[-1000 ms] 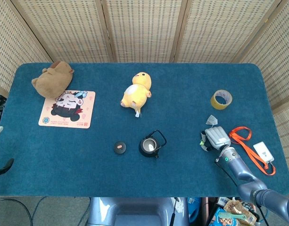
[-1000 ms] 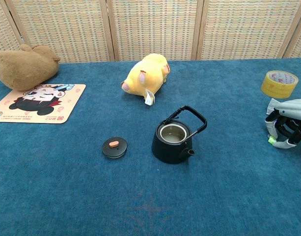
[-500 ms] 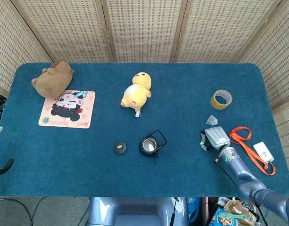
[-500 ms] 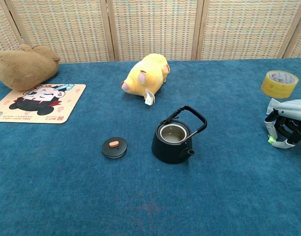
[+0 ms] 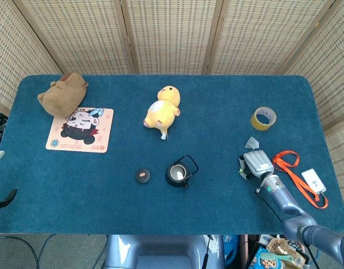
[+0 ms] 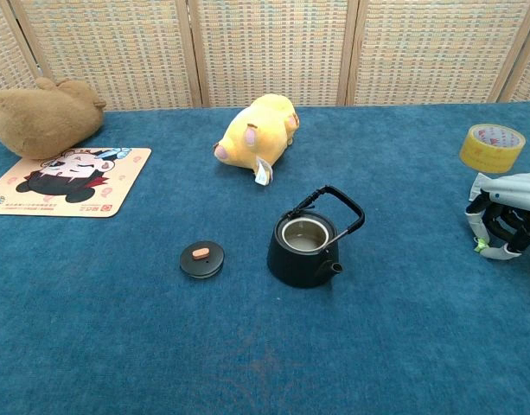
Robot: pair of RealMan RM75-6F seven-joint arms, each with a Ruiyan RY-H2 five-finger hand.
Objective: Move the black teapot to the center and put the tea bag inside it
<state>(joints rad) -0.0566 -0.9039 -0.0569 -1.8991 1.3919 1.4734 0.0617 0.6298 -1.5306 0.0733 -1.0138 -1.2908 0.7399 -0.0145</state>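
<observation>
Tabletop (image 5: 228,101) covered in dark blue felt fills both of our camera views, with woven screens standing behind it. Near the middle, a little toward the front edge, we see the black teapot (image 5: 177,174) standing upright with its lid off and its handle raised; its opening shows pale inside. The round black lid (image 5: 142,175) lies flat just beside it, apart from it. Toward the right edge, our right robot hand (image 5: 256,164) rests low on the felt with its fingers (image 6: 498,226) curled downward; we cannot tell whether they grasp anything. A small pale tea bag (image 5: 251,142) lies at the far side of that robot hand, close against it; contact is unclear. Farther back near the right edge sits a roll of yellow tape (image 5: 263,118). An orange lanyard (image 5: 292,171) with a white card (image 5: 313,180) lies at the front right corner. A yellow plush toy (image 5: 162,111) lies behind the teapot. At the back left corner a brown plush toy (image 5: 62,93) touches a cartoon mat (image 5: 80,130). A white tip and a dark tip at the left frame edge are the fingers of our left robot hand, held open above the felt.
</observation>
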